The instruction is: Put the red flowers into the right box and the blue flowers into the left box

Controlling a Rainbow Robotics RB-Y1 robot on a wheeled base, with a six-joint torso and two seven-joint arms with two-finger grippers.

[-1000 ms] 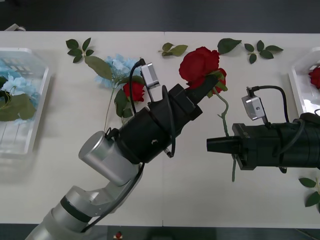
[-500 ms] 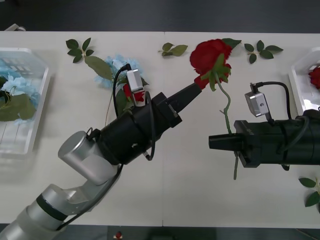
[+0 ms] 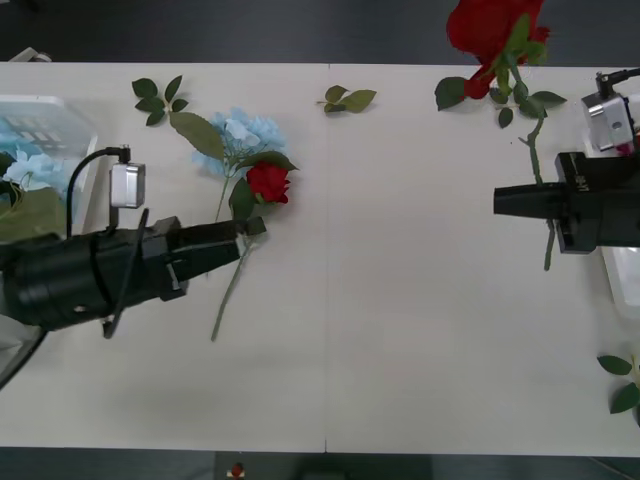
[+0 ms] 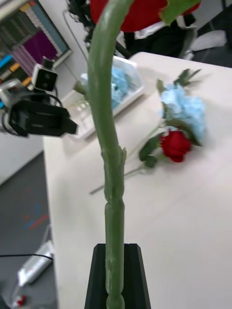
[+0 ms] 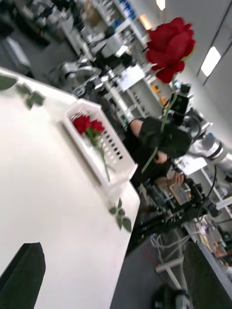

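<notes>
The rose (image 3: 495,30) has changed hands. Half a second ago the left gripper (image 3: 243,236) was holding it by the head, close under the bloom; now that gripper has let go and moved back to the left side of the table (image 3: 400,300). Its fingers stand wide apart in its wrist view, with nothing between them. Their tips are in the air, well above the stem of a second rose (image 3: 268,183), which lies flat against a blue flower (image 3: 238,138) – these two are not sorted yet.

The right gripper (image 3: 505,200) now carries the first rose alone. Its fingers are closed narrow on the lower part of the green stem (image 4: 108,159), and the bloom stands high above them, upright. Compared with a moment ago, this gripper has moved to the right, so the rose is now near the right box (image 5: 99,145). Two red roses lie in that box already.

So the handover looks complete – what remains for this flower, I think, is to bring it over the box and release it. The left box (image 3: 40,200) holds blue flowers.
</notes>
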